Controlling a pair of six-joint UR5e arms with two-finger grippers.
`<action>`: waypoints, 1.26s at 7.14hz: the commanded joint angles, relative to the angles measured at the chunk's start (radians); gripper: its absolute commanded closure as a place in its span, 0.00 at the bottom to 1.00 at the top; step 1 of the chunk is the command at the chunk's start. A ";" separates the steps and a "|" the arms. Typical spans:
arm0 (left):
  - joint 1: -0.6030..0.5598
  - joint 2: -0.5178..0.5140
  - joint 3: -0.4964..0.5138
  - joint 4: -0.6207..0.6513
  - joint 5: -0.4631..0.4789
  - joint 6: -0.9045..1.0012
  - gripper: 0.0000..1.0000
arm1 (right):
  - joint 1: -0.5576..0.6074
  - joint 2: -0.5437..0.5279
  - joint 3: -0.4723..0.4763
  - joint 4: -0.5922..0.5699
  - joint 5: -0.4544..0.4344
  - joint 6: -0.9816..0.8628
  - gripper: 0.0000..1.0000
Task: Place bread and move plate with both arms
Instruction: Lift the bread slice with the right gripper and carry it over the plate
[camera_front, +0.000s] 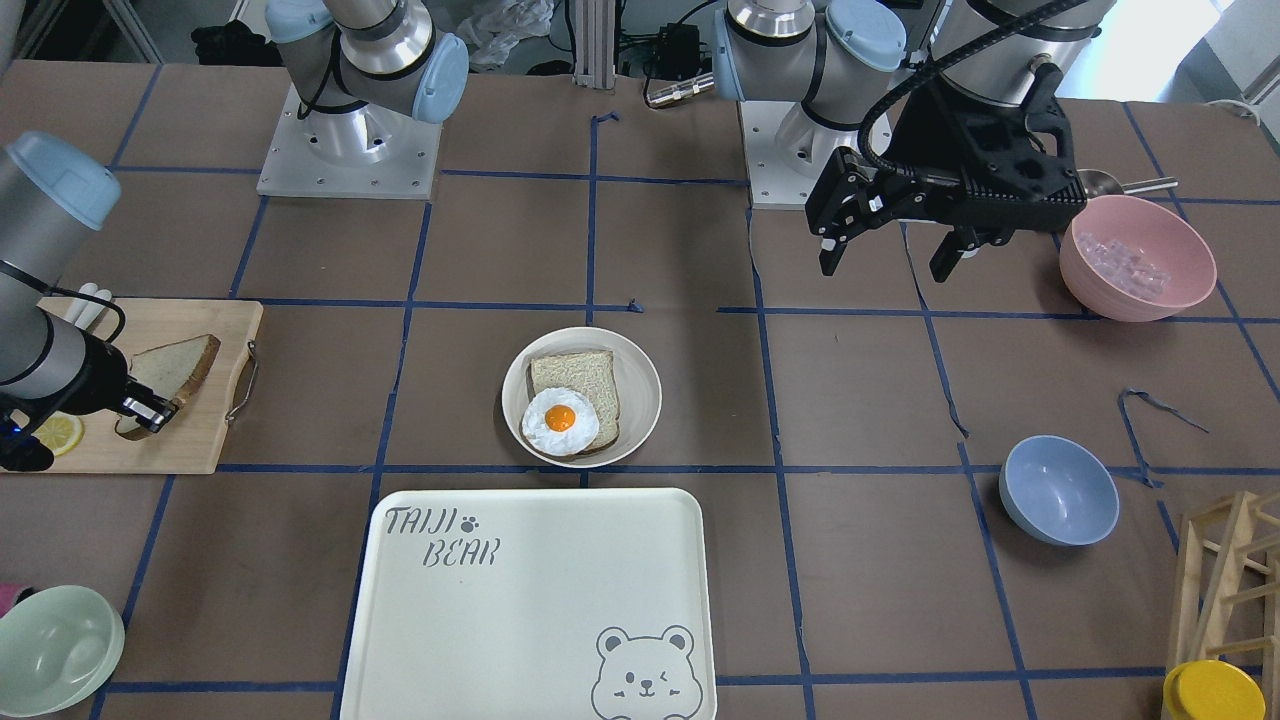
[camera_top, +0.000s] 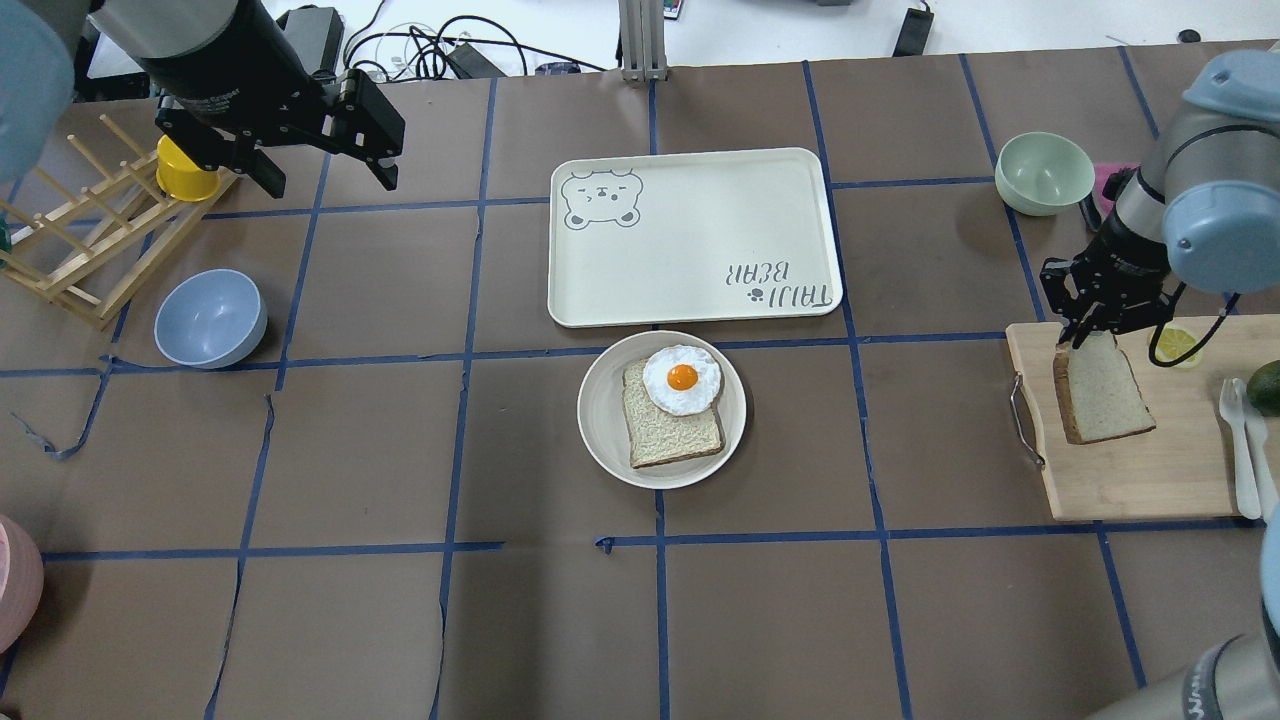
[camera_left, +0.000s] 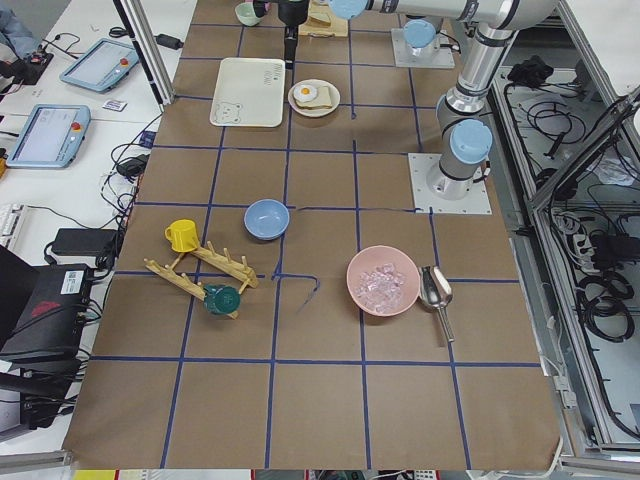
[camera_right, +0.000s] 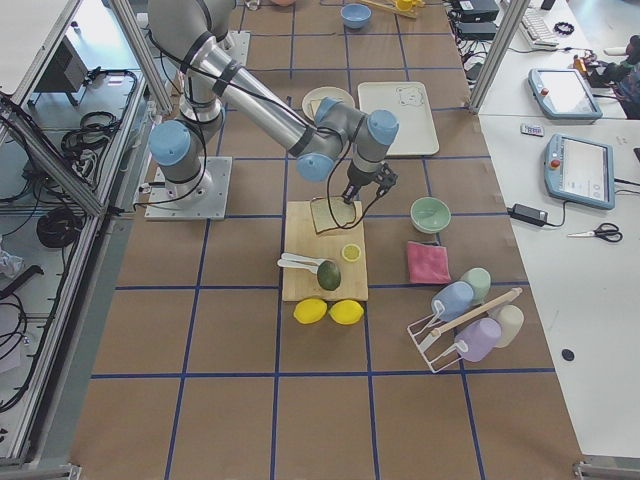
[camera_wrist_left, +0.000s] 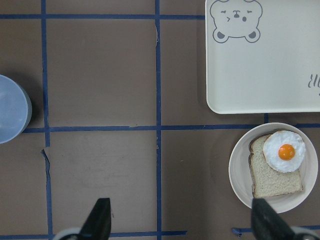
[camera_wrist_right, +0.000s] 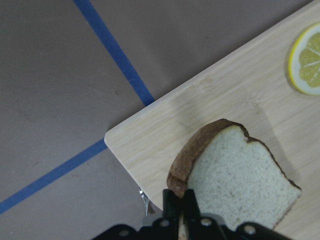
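Over at the right edge of the overhead view, the right gripper (camera_top: 1072, 338) has its jaws pinched tight on the upper end of the bread (camera_top: 1105, 400), which sits over the wooden cutting board (camera_top: 1130, 485). The slice looks tilted, its long axis running from the pinch at the top down and slightly right in the frame, with dark crust along its left side. On the board are a lemon slice (camera_top: 1178, 345) to the upper right and white cutlery (camera_top: 1243, 440) at the far right, both apart from the bread. Leftward, bare brown table separates the board's metal handle (camera_top: 1020, 420) from the plate (camera_top: 605, 420) at centre. The plate carries a thinner slice (camera_top: 675, 435) topped with a fried egg (camera_top: 682, 379) and lies just below the cream tray (camera_top: 700, 200). The left gripper (camera_top: 330, 182) hangs at upper left, jaws spread wide, holding nothing
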 joint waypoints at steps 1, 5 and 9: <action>0.001 0.000 0.000 0.000 0.000 0.000 0.00 | 0.011 -0.030 -0.108 0.172 0.001 0.038 1.00; 0.001 0.000 0.000 0.000 0.002 0.000 0.00 | 0.256 -0.028 -0.321 0.391 0.102 0.421 1.00; 0.001 0.000 0.000 0.000 0.002 0.000 0.00 | 0.545 0.012 -0.332 0.324 0.228 0.831 1.00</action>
